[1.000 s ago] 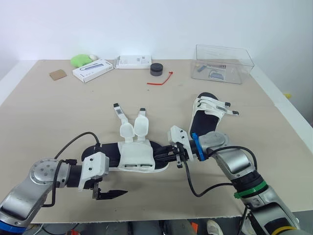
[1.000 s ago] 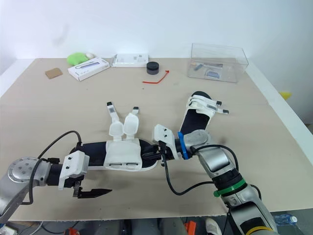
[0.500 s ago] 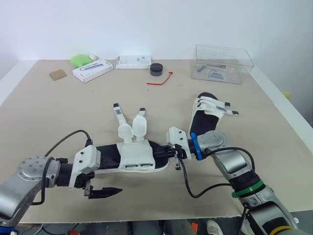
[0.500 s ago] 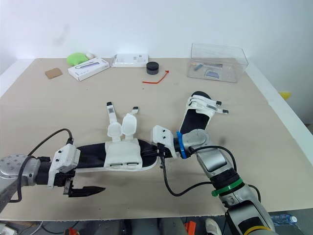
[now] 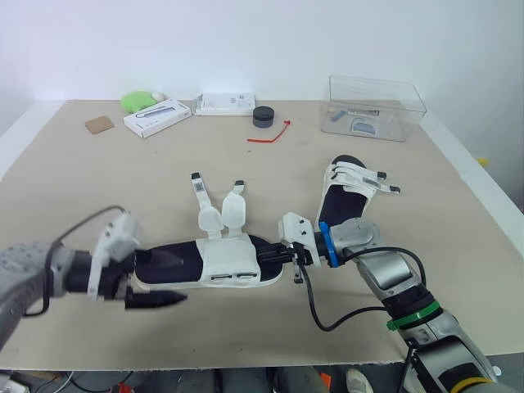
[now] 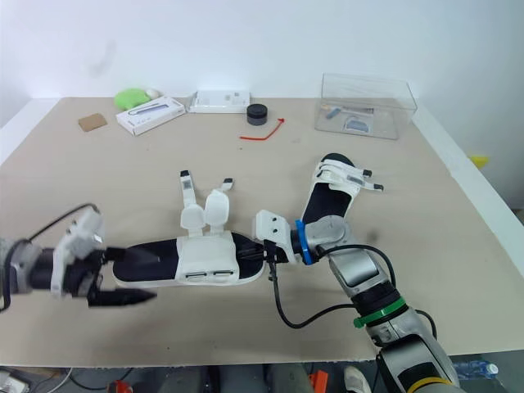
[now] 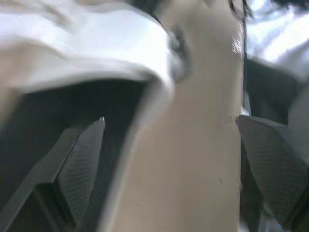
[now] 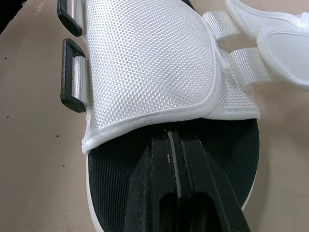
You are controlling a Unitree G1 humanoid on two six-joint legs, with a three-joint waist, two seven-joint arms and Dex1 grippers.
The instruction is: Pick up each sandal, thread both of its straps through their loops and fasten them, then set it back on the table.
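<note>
Left gripper (image 5: 160, 278) is pulled back to the sandal (image 5: 225, 266)'s heel, spread open; right gripper (image 5: 274, 255) is pressed closed on its toe. Straps (image 5: 217, 217) unthreaded; other sandal (image 5: 348, 196) looks fastened.

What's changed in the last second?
The left hand, open and holding nothing, drew back toward the robot's left and is now by the heel of the sandal. The right hand closed at its toe end. That sandal, straps still loose, and the other sandal haven't moved.
</note>
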